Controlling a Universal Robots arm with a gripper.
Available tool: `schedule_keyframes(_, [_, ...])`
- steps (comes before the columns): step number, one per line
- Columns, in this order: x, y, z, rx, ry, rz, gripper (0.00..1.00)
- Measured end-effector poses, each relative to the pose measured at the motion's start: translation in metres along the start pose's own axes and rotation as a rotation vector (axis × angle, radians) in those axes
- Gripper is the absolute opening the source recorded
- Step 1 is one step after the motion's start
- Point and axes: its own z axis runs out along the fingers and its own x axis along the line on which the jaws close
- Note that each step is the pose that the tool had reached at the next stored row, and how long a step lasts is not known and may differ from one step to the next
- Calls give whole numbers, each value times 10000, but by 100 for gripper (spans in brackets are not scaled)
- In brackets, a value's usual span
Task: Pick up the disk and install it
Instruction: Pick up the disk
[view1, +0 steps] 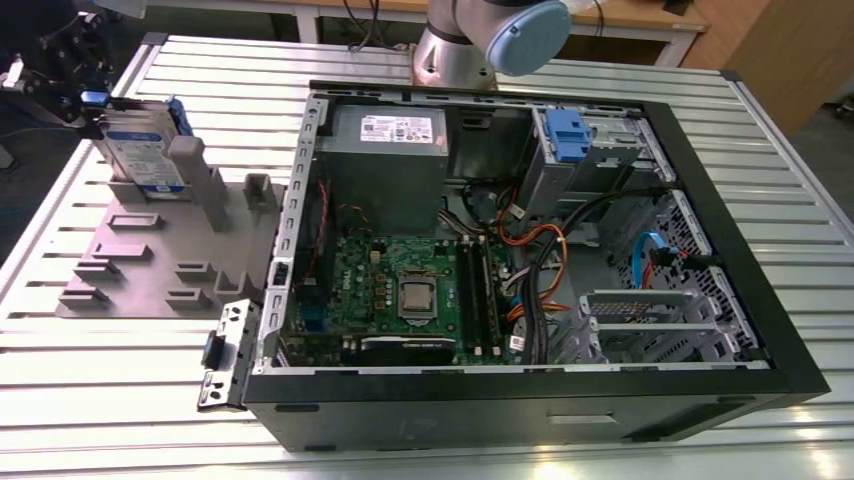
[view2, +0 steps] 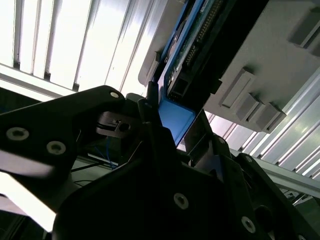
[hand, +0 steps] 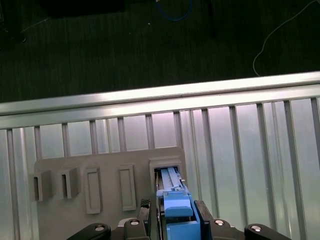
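Gripper (view1: 94, 105) was clamped onto the disk (view1: 140, 150) by its blue top edge, disk standing upright in the grey holder (view1: 147, 260) next to the open PC case (view1: 534, 410).

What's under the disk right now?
The disk stands on edge between grey posts on the fixture plate, which lies on the slatted table. The posts cover its bottom edge, so the seat itself is hidden.

The exterior view looks down from afar. My two wrist views sit close over the disk (hand: 177, 210); all three share it.
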Motion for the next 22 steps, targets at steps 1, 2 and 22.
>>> schedule_keyframes(1, [0,0,0,0,0,1,46])
schedule_keyframes(2, [0,0,1,1,-1,0,46])
schedule_keyframes(22, [-26,-1,4,2,1,51,46])
